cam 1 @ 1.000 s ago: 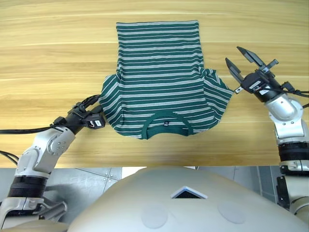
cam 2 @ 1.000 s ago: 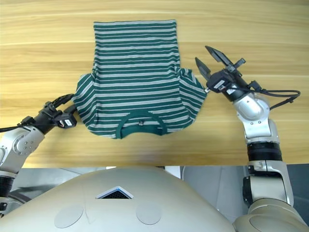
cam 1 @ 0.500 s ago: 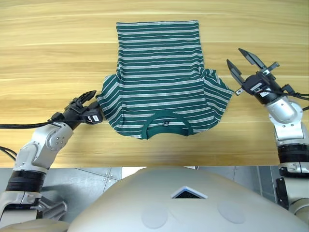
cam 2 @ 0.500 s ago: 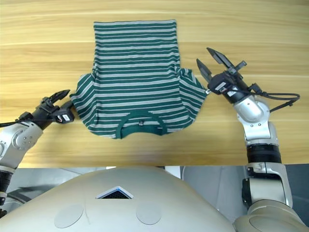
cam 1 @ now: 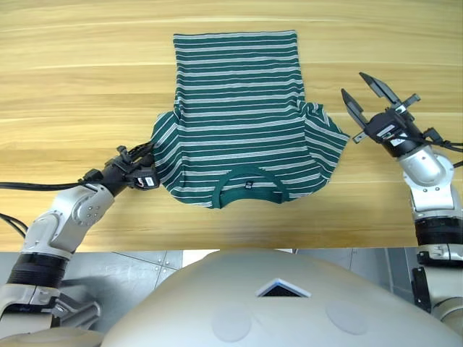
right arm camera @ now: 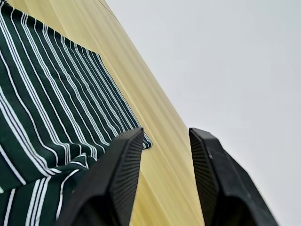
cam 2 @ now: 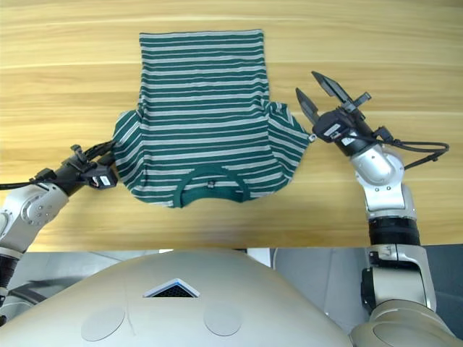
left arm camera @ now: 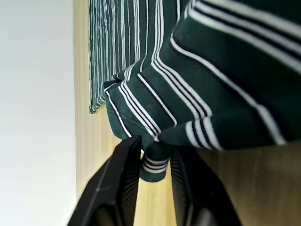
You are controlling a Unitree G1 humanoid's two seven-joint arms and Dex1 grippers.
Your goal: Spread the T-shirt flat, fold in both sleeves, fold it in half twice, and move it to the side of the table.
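The left end effector [cam 1: 142, 168] pinches a sleeve hem of the T-shirt [cam 1: 239, 108]; the right end effector [cam 1: 354, 84] hangs open beside the other sleeve. So shallow a grip could slip mid-fold, bunching fabric.

Bright, even overhead light falls on the tabletop [cam 1: 79, 79]. Faint pale bands of sheen cross the far wood. Soft, short shadows edge the T-shirt [cam 1: 239, 116].
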